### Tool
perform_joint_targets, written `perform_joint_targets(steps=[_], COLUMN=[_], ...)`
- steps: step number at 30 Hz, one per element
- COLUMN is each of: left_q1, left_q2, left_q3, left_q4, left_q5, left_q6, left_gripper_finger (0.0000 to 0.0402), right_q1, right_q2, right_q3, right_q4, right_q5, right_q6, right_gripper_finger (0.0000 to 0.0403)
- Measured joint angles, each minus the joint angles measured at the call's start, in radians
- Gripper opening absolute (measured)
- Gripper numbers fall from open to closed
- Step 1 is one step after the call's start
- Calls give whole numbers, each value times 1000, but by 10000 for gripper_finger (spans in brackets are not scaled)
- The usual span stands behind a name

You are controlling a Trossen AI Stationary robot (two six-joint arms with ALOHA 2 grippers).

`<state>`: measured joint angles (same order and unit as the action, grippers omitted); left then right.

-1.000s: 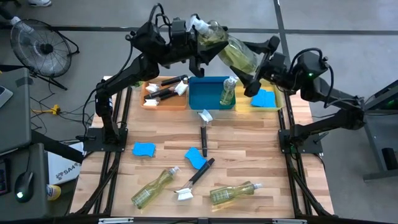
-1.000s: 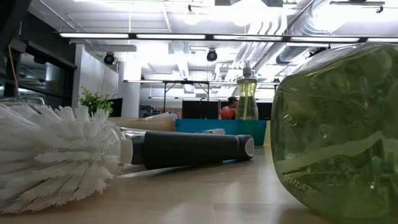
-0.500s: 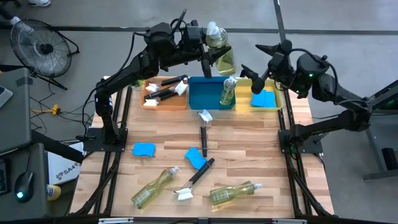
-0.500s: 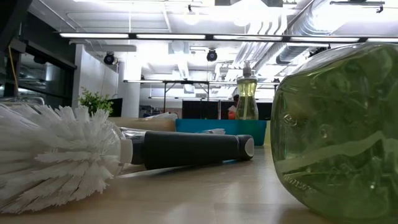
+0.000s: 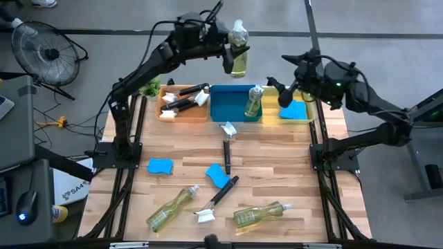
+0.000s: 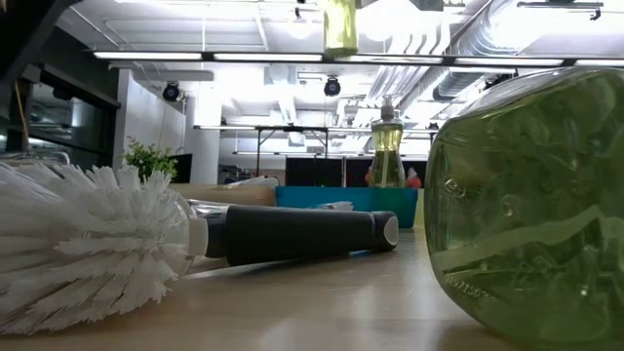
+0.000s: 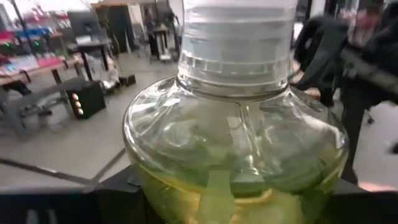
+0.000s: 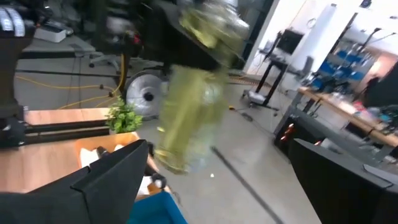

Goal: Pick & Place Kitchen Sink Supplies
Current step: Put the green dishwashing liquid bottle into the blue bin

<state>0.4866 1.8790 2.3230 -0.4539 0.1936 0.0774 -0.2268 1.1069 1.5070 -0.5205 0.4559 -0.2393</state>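
My left gripper (image 5: 232, 57) is raised high over the table's far edge, shut on a clear bottle of yellow-green liquid (image 5: 238, 54); the bottle's base also shows in the low view (image 6: 340, 24). My right gripper (image 5: 282, 90) hovers open over the yellow bin (image 5: 307, 116), which holds a blue sponge (image 5: 293, 109), and touches nothing. A second bottle (image 5: 253, 102) stands in the blue bin (image 5: 228, 105). Brushes (image 5: 185, 97) lie in the orange bin. Two bottles (image 5: 172, 207) (image 5: 259, 214), two sponges (image 5: 160, 166) (image 5: 217, 176) and two brushes (image 5: 227, 146) (image 5: 216, 200) lie on the table. My left gripper pinches the bottle's body below the shoulder (image 7: 205, 186), one finger (image 7: 115, 196) on each side. The fingers come level from the table's left. The bottle is lifted clear and stands upright, with its white pump top (image 5: 238, 29) uppermost.
The three bins stand in a row along the table's far edge, and a small green plant (image 5: 149, 87) sits left of the orange one. A brush head (image 6: 88, 244) and a lying bottle (image 6: 531, 205) sit close before the low camera. Bare wood lies at mid-table right.
A second ago both grippers were on the bottle, which lay slanted between them. My right gripper has let go and drawn back toward the table's right. My left gripper has turned the bottle upright and carried it down and a little toward the table's left.
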Motion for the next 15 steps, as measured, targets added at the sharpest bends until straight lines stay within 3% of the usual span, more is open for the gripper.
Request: perform_joint_targets(steps=[8, 15], left_q1=[47, 95], left_q2=[96, 162], left_q3=[0, 0], left_q4=[-59, -47], left_q5=[97, 204], left_q6=[6, 29], left_gripper_finger=[193, 193], right_q1=[-155, -348], right_q2=[68, 133], right_q3=[0, 0], right_q4=[44, 168], right_q5=[-202, -485], right_q6=[52, 130], right_gripper_finger=[385, 385])
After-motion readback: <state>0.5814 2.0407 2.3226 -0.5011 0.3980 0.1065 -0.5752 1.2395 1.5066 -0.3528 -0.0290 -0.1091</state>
